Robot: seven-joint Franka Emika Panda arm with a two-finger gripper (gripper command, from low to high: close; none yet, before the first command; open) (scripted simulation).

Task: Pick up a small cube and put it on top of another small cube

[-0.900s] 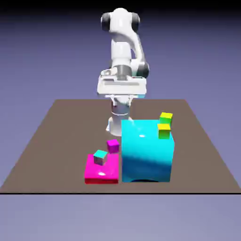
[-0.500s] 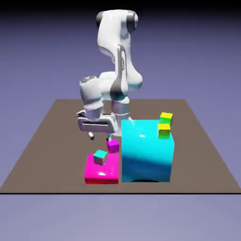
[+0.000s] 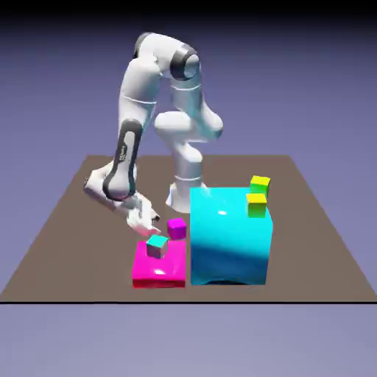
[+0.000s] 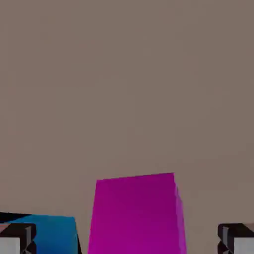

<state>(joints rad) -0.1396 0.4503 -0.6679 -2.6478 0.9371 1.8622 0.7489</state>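
Exterior view: four small cubes (image 3: 177, 229), one arm (image 3: 138, 96)

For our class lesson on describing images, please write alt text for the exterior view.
A white jointed robot arm reaches down beside a small glossy magenta cube. Nearby, a small teal-topped grey cube sits on a flat magenta slab, left of a big cyan block.

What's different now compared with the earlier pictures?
The arm has swung down toward the exterior view's left, bringing the open jaws close to the small magenta cube. Nothing was taken hold of. The teal-topped cube, magenta slab and cyan block stayed put.
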